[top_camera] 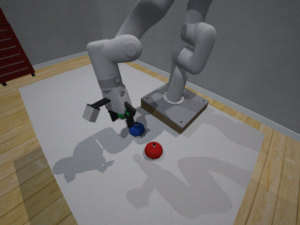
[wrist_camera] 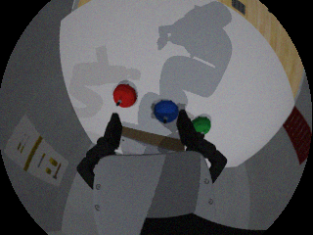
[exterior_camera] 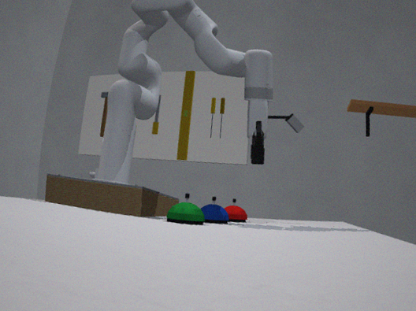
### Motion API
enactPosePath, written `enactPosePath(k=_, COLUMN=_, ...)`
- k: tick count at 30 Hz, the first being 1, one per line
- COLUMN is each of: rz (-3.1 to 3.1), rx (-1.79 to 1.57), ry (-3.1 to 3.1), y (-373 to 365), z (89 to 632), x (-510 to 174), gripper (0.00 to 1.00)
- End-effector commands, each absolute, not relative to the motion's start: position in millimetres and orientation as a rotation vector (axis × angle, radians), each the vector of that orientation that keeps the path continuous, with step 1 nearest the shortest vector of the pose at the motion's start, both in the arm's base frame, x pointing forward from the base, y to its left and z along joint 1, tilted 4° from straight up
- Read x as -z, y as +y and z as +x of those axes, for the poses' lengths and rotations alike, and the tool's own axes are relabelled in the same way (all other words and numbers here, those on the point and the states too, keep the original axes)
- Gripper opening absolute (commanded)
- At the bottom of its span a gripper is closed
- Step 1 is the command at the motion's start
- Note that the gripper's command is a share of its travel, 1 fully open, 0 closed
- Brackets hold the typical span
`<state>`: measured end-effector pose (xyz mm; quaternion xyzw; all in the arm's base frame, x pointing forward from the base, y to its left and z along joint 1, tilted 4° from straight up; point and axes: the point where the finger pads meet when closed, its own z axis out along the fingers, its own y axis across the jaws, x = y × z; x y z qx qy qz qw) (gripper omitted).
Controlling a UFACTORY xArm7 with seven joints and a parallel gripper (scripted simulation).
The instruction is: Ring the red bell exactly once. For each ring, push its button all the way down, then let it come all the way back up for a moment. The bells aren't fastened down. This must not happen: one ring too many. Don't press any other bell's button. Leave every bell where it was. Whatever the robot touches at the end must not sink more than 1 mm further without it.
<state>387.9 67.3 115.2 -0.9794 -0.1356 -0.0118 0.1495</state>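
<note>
The red bell (top_camera: pixel 153 150) (exterior_camera: pixel 236 212) (wrist_camera: pixel 124 96) stands upright on the white mat (top_camera: pixel 67 82) with its small black button up. It is the last in a row with a blue bell (top_camera: pixel 137 130) (exterior_camera: pixel 214 213) (wrist_camera: pixel 166 112) and a green bell (top_camera: pixel 122 115) (exterior_camera: pixel 186 212) (wrist_camera: pixel 201 124). My gripper (top_camera: pixel 122 122) (exterior_camera: pixel 257 153) (wrist_camera: pixel 149 117) is open and empty. It hangs well above the bells, fingers pointing down, roughly over the blue and green ones. In the top view it hides part of the green bell. It touches no bell.
The arm's base block (top_camera: pixel 174 108) (exterior_camera: pixel 106 195) stands just behind the bells. The wrist camera box (top_camera: pixel 90 113) sticks out beside the gripper. A dark red cabinet (top_camera: pixel 11 60) stands far left. A tool board (exterior_camera: pixel 204 128) and a shelf (exterior_camera: pixel 406 110) hang on the wall.
</note>
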Motion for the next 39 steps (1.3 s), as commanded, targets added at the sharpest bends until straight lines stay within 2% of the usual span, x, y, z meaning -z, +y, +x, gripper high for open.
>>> enactPosePath(k=1, rz=-2.782, rx=0.077, ry=-0.787, y=95.3, z=374.5, x=-115.0, gripper=1.00)
enactPosePath(k=23, rz=-2.296, rx=0.088, ry=-2.063, y=170.8, z=307.5, x=-103.3, gripper=1.00)
enactPosePath(k=34, rz=-2.255, rx=0.086, ry=-2.122, y=173.7, z=303.9, x=-102.6, gripper=1.00)
enactPosePath(k=35, rz=-2.255, rx=0.086, ry=-2.122, y=173.7, z=303.9, x=-102.6, gripper=0.00)
enactPosePath(k=39, rz=-2.255, rx=0.086, ry=-2.122, y=173.7, z=303.9, x=-102.6, gripper=0.00)
